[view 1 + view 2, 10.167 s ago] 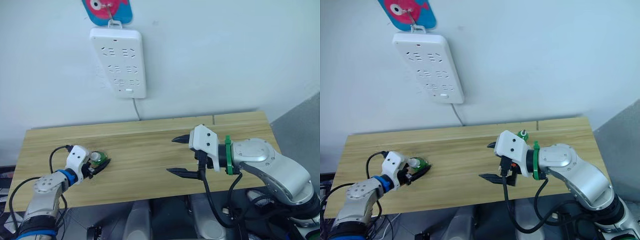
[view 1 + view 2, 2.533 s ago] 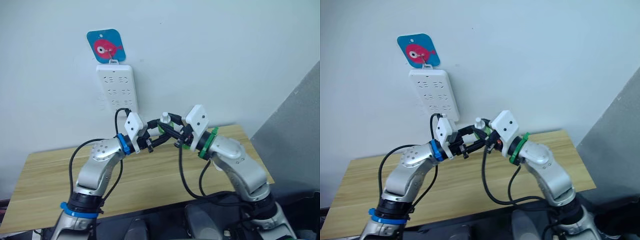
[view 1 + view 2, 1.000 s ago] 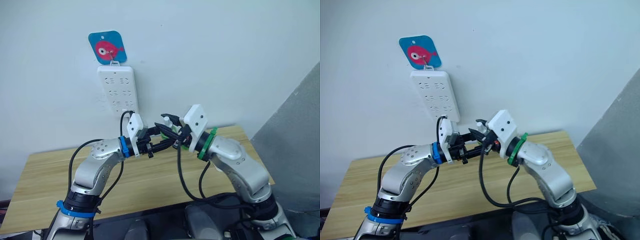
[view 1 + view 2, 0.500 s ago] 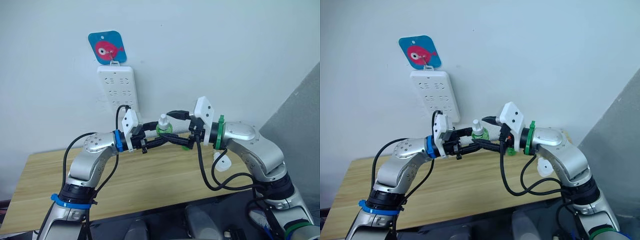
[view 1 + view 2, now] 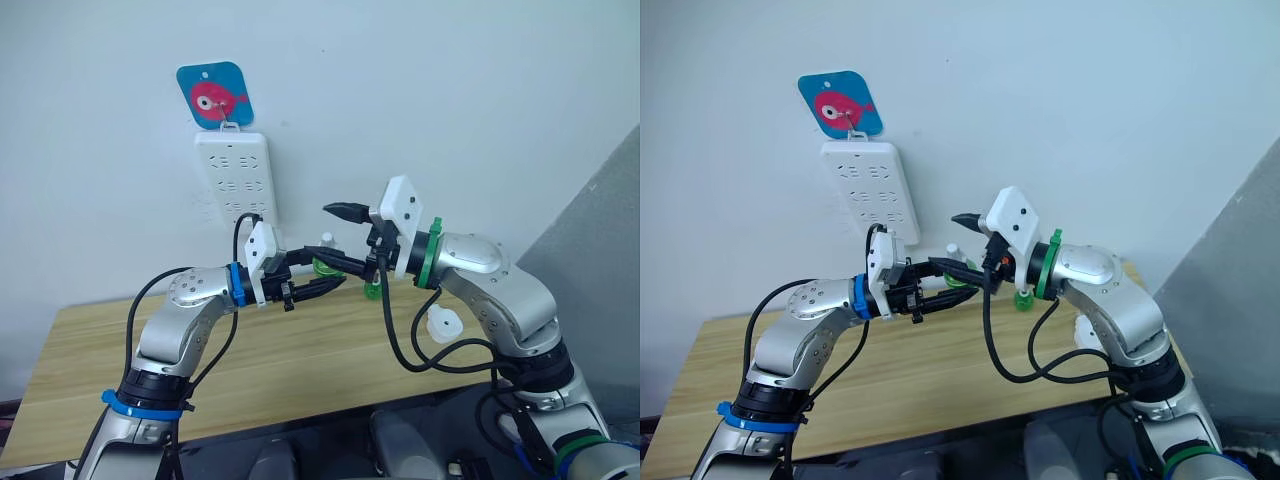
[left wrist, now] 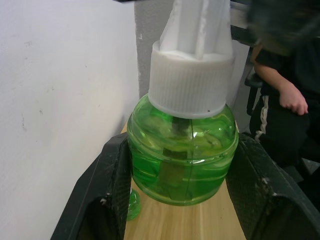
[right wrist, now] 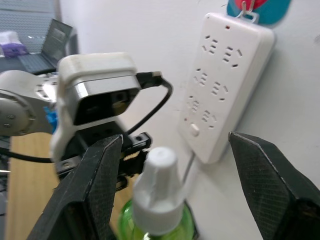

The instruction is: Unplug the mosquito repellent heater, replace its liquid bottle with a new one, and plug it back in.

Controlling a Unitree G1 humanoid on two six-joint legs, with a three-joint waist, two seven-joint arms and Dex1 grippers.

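A green liquid bottle (image 6: 182,150) with a white cap is held upright above the table, with my left gripper (image 5: 312,275) shut on its body. My right gripper (image 5: 338,236) is open, its fingers (image 7: 95,185) spread wide on either side of the bottle's white cap (image 7: 155,187) without touching it. The mosquito repellent heater (image 5: 441,325), small, white and rounded, shows below my right forearm near the table (image 5: 120,350), apart from both grippers. Another small green bottle (image 5: 372,290) stands on the table behind the grippers.
A white power strip (image 5: 235,180) hangs on the wall from a hook under a blue fish plaque (image 5: 213,97), its cable dropping behind the table. A person in dark clothes (image 6: 280,95) sits beyond the table's end. A grey panel (image 5: 600,260) borders the right side.
Since ten seconds ago both arms rose, the left one with the bottle. In the last half second my right gripper tilted up, its upper finger now above the cap.
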